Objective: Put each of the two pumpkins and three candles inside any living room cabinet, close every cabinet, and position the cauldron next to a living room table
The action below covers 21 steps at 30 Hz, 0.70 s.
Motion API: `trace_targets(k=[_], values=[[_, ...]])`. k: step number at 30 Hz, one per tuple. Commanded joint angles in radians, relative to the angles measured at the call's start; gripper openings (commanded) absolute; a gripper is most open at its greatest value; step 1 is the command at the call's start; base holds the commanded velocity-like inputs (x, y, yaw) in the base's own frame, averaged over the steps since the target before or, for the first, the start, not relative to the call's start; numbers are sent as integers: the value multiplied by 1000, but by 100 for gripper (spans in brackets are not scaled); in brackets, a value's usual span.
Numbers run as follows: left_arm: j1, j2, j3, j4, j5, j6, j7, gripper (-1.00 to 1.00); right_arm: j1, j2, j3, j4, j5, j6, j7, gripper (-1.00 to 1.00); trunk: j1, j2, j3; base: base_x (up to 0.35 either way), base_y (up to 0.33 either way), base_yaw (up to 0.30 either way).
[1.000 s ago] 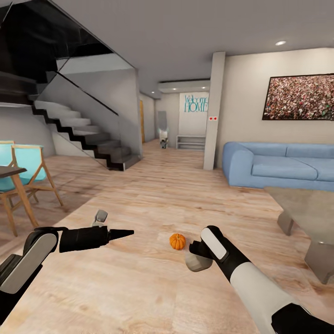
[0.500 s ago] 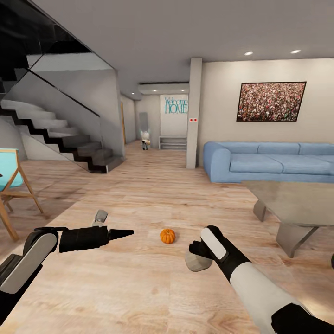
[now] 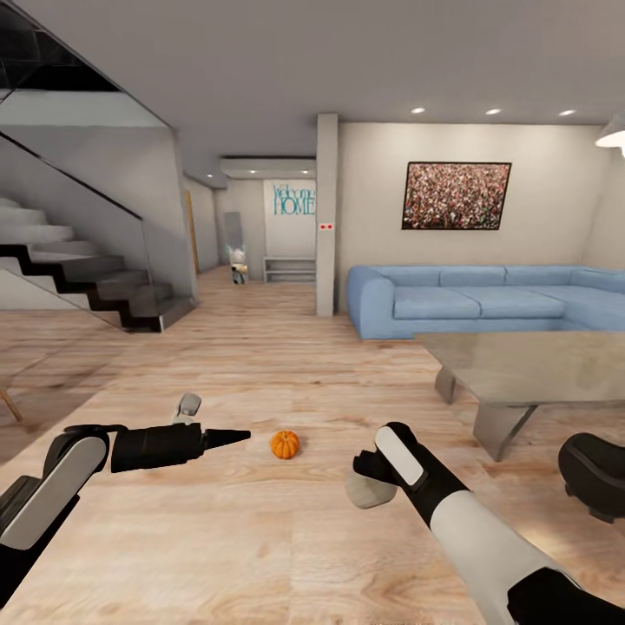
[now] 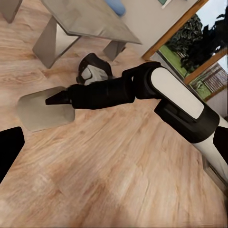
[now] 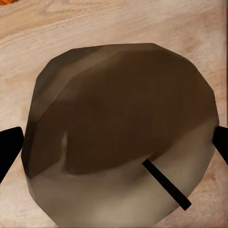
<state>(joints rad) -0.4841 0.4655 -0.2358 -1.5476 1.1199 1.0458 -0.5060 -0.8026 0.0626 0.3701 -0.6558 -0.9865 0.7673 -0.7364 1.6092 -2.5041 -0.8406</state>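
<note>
My right gripper (image 3: 368,476) is shut on a grey-beige candle (image 3: 371,495), which sits between both black fingertips (image 5: 9,148) in the right wrist view as the candle (image 5: 118,128). An orange pumpkin (image 3: 284,444) sits on the wood floor between my two grippers. My left gripper (image 3: 227,437) is held out level to the pumpkin's left, open and holding nothing. The grey piece just behind it is part of my own arm. The black cauldron (image 3: 594,473) is on the floor at the right edge, near the glass-topped table (image 3: 529,365). The left wrist view shows the cauldron (image 4: 95,71) and the table (image 4: 85,19). The cabinet is out of view.
A blue sofa (image 3: 469,299) runs along the far wall behind the table. A white pillar (image 3: 326,217) stands left of it. Stairs (image 3: 78,278) rise at the left, with a hallway beyond. Open wood floor lies ahead.
The camera has swung right: stairs, sofa, table and pumpkin shifted left in view, and the cauldron came in at the right edge. Both arms hold the same pose, candle still gripped.
</note>
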Motion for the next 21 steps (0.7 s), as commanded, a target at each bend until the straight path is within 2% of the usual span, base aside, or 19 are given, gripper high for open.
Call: trace_targets(k=[1, 6, 9, 13, 21], values=[[-1, 1, 0, 0, -5, 1, -6, 100, -1, 0, 4, -1, -9, 0, -9, -100, 0, -1, -1, -14, 5, -188], [-1, 1, -1, 0, -5, 1, -6, 100, -1, 4, 2, -1, -11, 1, 11, -100, 0, -1, -2, -81, 81, -82], [-1, 1, -1, 0, -6, 1, -6, 100, -8, 3, 2, 0, -42, 2, 14, -100, 0, -1, -6, -174, 185, 27], [-1, 1, -1, 0, -6, 1, -6, 100, -19, -4, 0, 2, -106, 3, 13, -100, 0, -1, -12, -198, 202, 61], [-1, 1, -1, 0, -6, 1, -6, 100, -23, -8, -2, 2, -126, 3, 14, -100, 0, -1, -25, -86, 68, 48]])
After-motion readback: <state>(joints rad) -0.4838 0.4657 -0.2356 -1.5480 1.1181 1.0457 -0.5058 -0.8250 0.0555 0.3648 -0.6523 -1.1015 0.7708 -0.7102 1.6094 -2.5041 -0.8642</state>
